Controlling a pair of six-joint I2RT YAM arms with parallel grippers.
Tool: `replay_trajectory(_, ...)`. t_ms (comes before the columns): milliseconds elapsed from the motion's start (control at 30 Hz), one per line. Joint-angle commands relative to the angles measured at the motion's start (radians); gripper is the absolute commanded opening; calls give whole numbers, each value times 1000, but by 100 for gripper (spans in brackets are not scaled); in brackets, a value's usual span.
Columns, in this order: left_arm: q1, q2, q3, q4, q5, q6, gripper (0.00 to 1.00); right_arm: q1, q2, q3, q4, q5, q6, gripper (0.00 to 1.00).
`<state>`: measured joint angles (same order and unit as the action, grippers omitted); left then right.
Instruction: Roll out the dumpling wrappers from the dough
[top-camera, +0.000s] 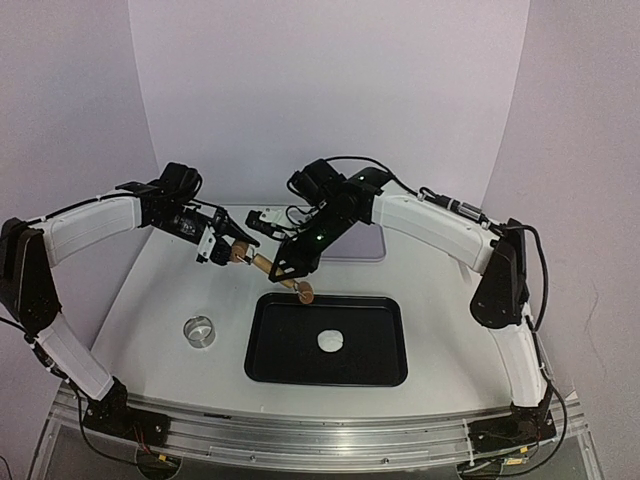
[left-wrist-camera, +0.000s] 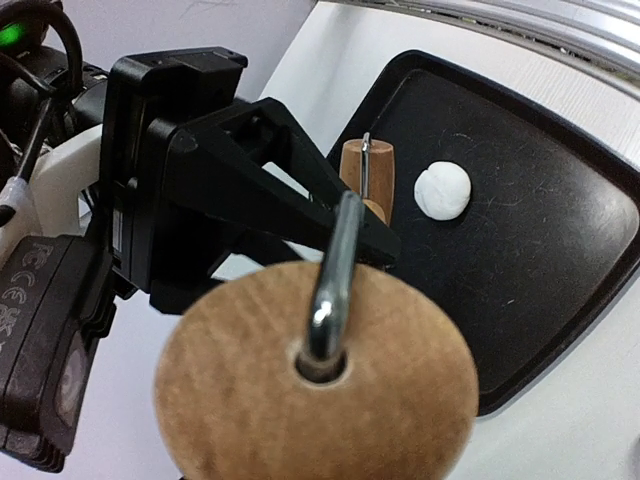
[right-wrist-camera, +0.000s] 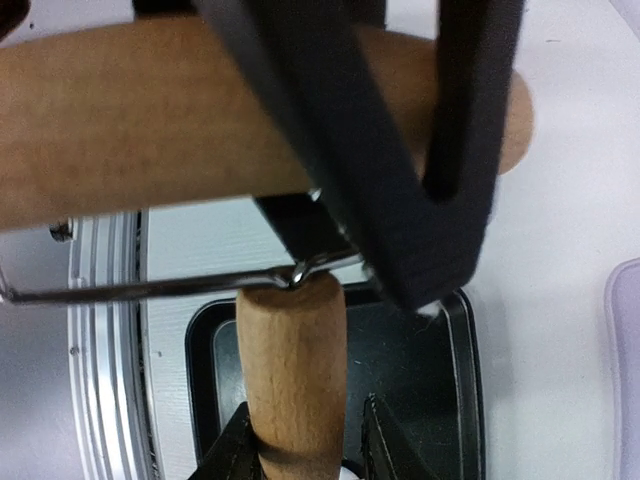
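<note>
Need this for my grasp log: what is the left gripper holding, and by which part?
The left gripper holds the wooden roller, clamped across its thick barrel.

The dough is a single small white lump, roundish and slightly domed, with a smooth, faintly dimpled surface. It has not been flattened. It lies alone on the floor of a black tray, near the middle and well clear of the rim. No rolled discs can be seen.

Wooden roller near black tray on white table, metal ring nearby
</note>
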<state>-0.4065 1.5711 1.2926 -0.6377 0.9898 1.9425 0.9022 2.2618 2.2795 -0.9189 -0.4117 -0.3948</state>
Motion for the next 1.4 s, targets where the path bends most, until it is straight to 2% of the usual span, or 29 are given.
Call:
replay_trajectory(0,-13,-31,-22,-2,26,-179,0,-25,15,-30,194,42,51,44)
replay_trajectory(167,-12,-17,-12,10,-5,-208,0,-25,-7,-97,240,44,78,55)
replay_trajectory(267,-11,-9,-14,30,-25,-254,0,-25,-36,-119,254,66,95,79)
replay_trajectory(300,-11,-7,-14,33,-29,-266,0,-24,-50,-128,259,72,98,81)
replay_trajectory(433,-5,8,-1,54,-32,-366,0,-30,-144,-190,327,95,109,83)
replay_trajectory(633,11,17,12,102,0,-532,0,-48,-304,-381,437,109,142,84)
replay_trajectory(867,47,23,62,153,149,-819,0,-63,-549,-603,570,136,217,84)
replay_trajectory(1000,52,-4,52,280,233,-1073,0,-103,-734,-808,726,112,279,86)
replay_trajectory(1100,51,-30,23,402,272,-1269,0,-112,-821,-910,774,140,290,87)
replay_trajectory(1233,51,-55,-8,566,290,-1463,0,-113,-863,-973,841,99,294,87)
replay_trajectory(1367,51,-75,-24,712,293,-1619,0,-112,-833,-987,925,79,300,88)
